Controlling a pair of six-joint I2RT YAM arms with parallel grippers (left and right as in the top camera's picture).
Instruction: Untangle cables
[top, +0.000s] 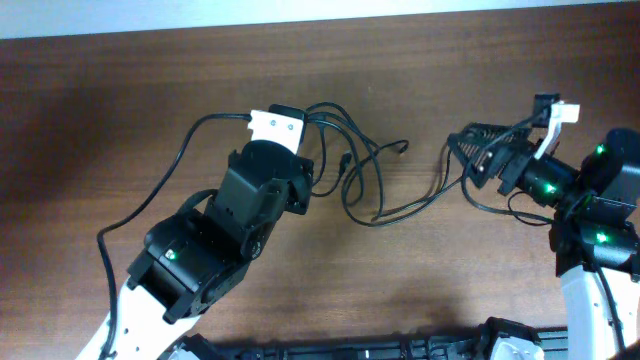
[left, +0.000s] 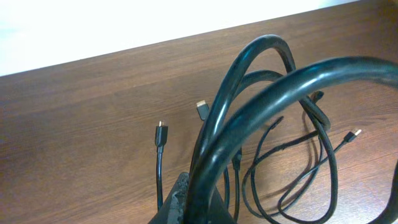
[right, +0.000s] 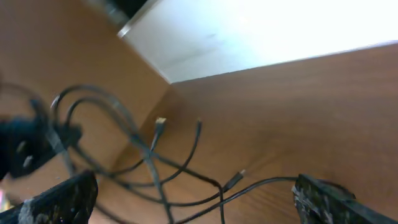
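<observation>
The cables (top: 352, 170) are thin black cords in loose loops hanging above the brown table between the arms. One strand runs right toward my right gripper (top: 466, 152). My left gripper (top: 306, 178) sits at the left side of the loops. In the left wrist view its fingers (left: 186, 205) are shut on a cable (left: 261, 81) that arches up close to the camera. Small plug ends (left: 201, 109) hang above the wood behind it. In the right wrist view my right gripper (right: 193, 199) is wide open. The cables (right: 155, 155) lie between and beyond its fingers, and one strand reaches its right finger.
The table's far edge (top: 330, 22) runs along the top, with a white wall behind it (right: 261, 31). A thicker black arm wire (top: 165, 190) curves across the table left of my left arm. A black rail (top: 330, 350) lies at the front edge.
</observation>
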